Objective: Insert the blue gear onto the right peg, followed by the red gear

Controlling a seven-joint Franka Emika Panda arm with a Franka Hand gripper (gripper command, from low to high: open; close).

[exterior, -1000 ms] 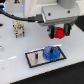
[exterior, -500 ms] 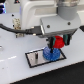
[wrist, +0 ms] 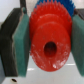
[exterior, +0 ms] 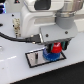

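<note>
Red gear hole shows only at the wrist.

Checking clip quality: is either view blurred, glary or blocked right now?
Exterior view: soft and low-resolution, the arm fills the upper frame, white table bright. Wrist view: the red gear looms close and blurry, hiding most of the blue gear; no harsh glare.

Exterior view bright, low-res, soft throughout; white table near blown out at lower left. Faint shadow under arm at frame centre. Wrist view evenly lit but heavily blurred, close-range defocus; red gear edges smeared, pale glare at frame bottom.
</note>
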